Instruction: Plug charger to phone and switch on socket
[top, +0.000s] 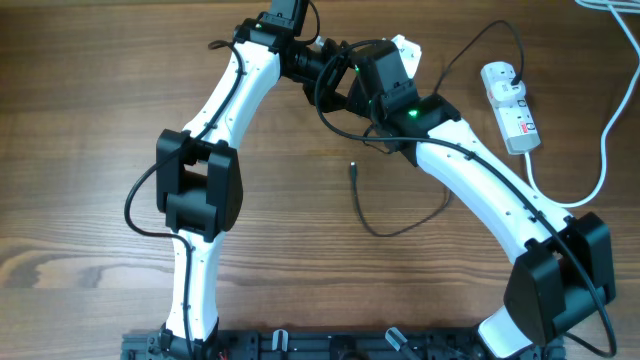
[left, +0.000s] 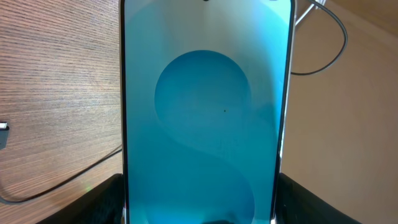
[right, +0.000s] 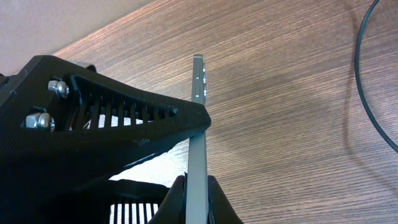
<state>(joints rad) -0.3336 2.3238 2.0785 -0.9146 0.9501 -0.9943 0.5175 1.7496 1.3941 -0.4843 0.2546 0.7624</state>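
Observation:
The phone (left: 205, 112), with its cyan screen, fills the left wrist view. My left gripper (left: 199, 193) is part open around its two long sides. In the right wrist view the phone (right: 199, 81) is seen edge-on, and my right gripper (right: 198, 190) is shut on its faces. In the overhead view both grippers (top: 335, 75) (top: 378, 85) meet at the far centre and hide the phone. The charger's connector tip (top: 353, 170) lies free on the table. Its black cable (top: 385, 230) loops away to a white plug (top: 497, 72) at the socket (top: 512, 110), far right.
The socket's thick white cord (top: 600, 170) curves along the right edge. The charger cable also shows on the wood in the left wrist view (left: 56, 180) and in the right wrist view (right: 367, 93). A wooden table (top: 80, 120) spreads under both arms.

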